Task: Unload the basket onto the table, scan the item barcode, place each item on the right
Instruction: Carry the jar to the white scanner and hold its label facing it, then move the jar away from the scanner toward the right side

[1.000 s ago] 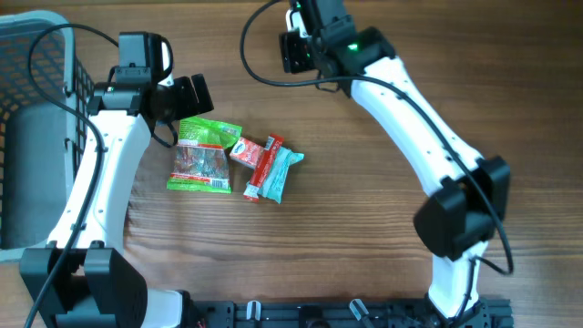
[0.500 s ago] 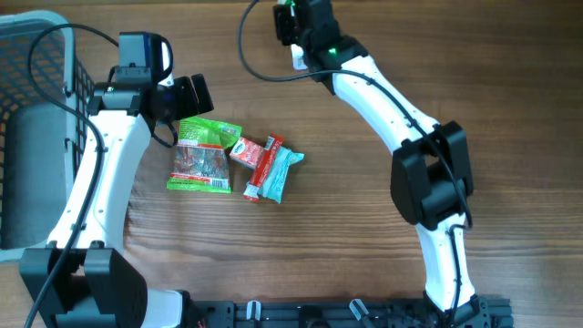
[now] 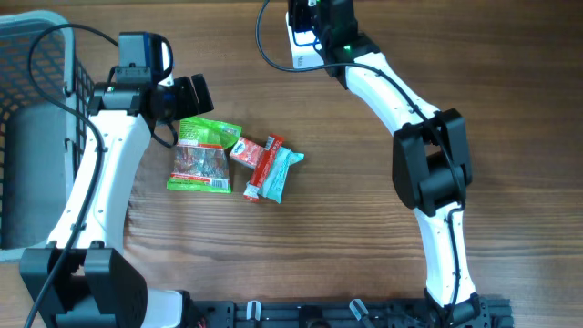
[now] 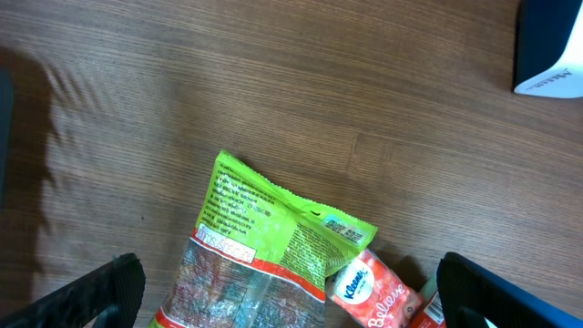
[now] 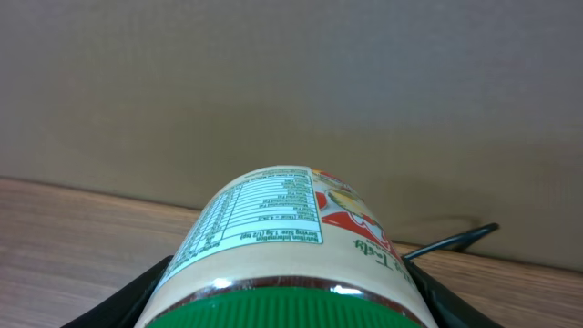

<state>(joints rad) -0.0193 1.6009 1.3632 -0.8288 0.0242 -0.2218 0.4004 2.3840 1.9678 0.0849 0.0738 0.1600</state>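
Right arm has swung since the earlier overhead view: elbow folded in toward mid-surface, wrist pushed up to the far edge. Left arm and the loose packets sit as they did.

- Right tool [image 3: 316, 20]: partly closed around a jar [image 5: 273, 237], one finger on each side of its body just behind the green lid. Jar lies on its side in the grip. The nutrition panel faces up and out, toward the wall beyond the far edge. No barcode visible on the faces shown.
- Just beside it at the far edge stands a white-footed box [image 4: 551, 50], dark above. Probably the scanner, though too little of it shows to be sure. Carrying the jar there sideways reads as a way to turn the label toward a reader. Whether the code faces it yet, I cannot tell.
- Left tool [image 4: 291, 292]: spread to its widest, holding nothing, hanging over the green packet [image 3: 202, 155]. Looks parked over the next candidate.
- Green packet, red tissue pack [image 3: 244, 150] and teal packet [image 3: 282, 173] are bunched, touching, left of centre on the surface [image 3: 364, 228].
- Basket [image 3: 27, 55] at the far-left corner, likely for finished items.

Judgement: presenting stage, scan not confirmed.
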